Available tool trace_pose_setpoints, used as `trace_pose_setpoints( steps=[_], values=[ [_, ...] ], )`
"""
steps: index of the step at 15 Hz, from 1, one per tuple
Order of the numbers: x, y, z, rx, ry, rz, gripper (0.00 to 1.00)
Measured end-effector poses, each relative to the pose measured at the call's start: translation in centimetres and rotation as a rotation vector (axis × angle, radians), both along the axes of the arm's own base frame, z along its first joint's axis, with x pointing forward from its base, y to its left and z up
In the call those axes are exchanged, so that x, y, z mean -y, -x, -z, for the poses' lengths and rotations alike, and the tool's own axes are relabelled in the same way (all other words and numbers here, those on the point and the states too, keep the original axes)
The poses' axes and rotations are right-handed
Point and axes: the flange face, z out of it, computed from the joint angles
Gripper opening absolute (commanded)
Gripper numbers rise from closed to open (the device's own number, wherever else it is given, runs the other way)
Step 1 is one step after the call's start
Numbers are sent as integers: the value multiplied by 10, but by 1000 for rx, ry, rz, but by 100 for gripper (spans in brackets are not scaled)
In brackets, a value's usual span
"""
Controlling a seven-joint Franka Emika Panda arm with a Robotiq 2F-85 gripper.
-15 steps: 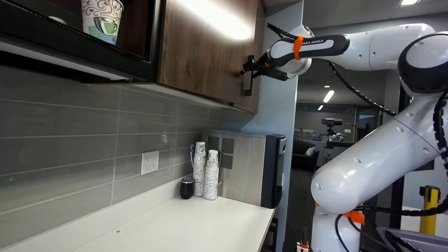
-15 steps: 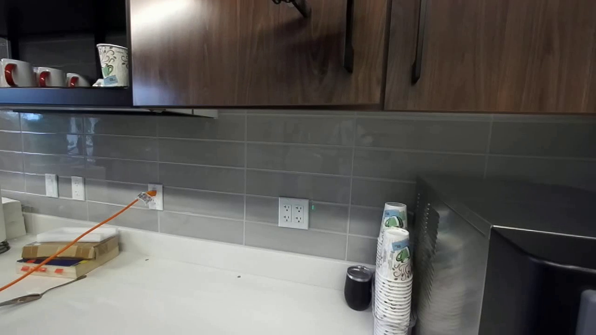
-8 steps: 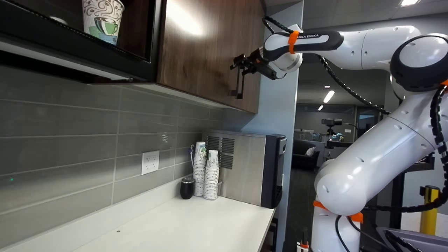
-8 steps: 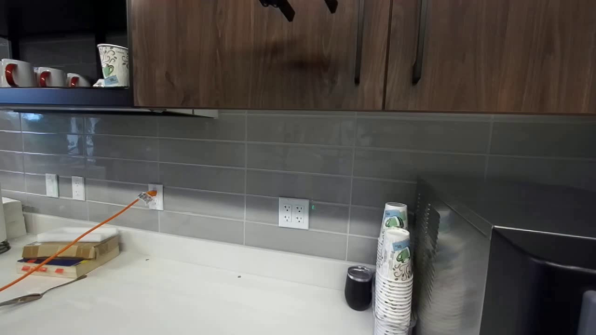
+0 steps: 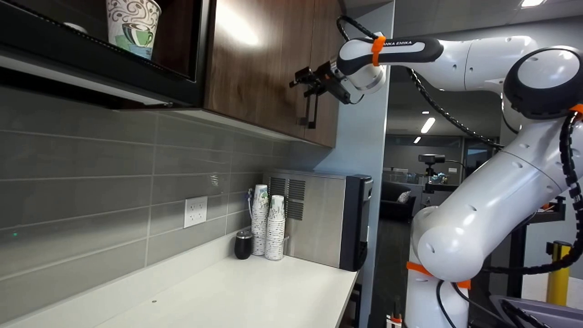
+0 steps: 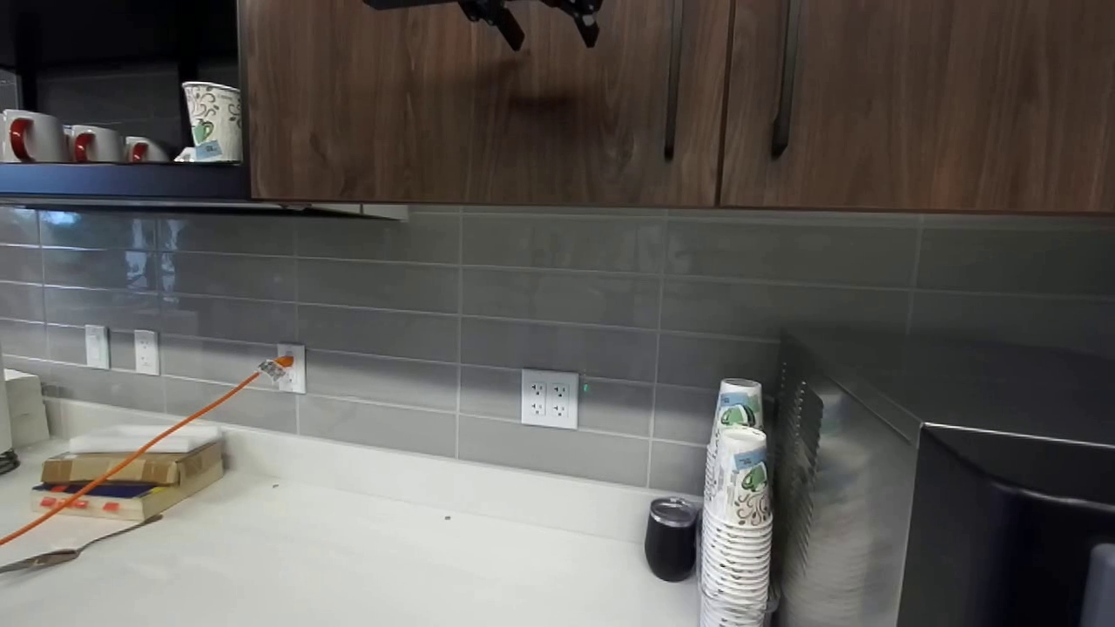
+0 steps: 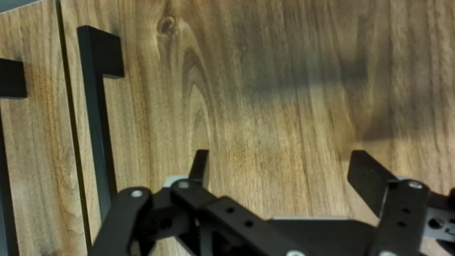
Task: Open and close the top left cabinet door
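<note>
The top left cabinet door is a flat dark-brown wood-grain panel, seen in both exterior views (image 5: 259,68) (image 6: 418,104). It is shut, its lower edge level with the neighbouring door. Its slim black bar handle (image 6: 672,83) stands near its right edge. In the wrist view the door (image 7: 256,117) fills most of the picture, and the handle (image 7: 96,117) is left of the jaws. My gripper (image 7: 279,153) is open and empty, with fingers wide apart in front of the door face. It also shows in both exterior views (image 5: 299,89) (image 6: 553,42), away from the handle.
The neighbouring door (image 6: 923,104) has its own black handle (image 6: 786,83). An open shelf (image 6: 122,177) with mugs and a paper cup is at the left. Below are the counter (image 6: 348,557), stacked cups (image 6: 736,531), a black tumbler (image 6: 671,540) and a steel machine (image 5: 314,218).
A second ago the door stood slightly ajar; half a second ago and now it is flush. My gripper has moved left across the door face, away from the handle.
</note>
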Motion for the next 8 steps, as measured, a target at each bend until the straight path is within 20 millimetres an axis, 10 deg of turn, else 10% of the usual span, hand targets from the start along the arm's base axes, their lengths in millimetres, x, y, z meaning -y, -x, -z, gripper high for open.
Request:
trace_pose_setpoints(
  steps=[8],
  values=[
    [-29, 24, -4, -109, 30, 2, 100]
  ],
)
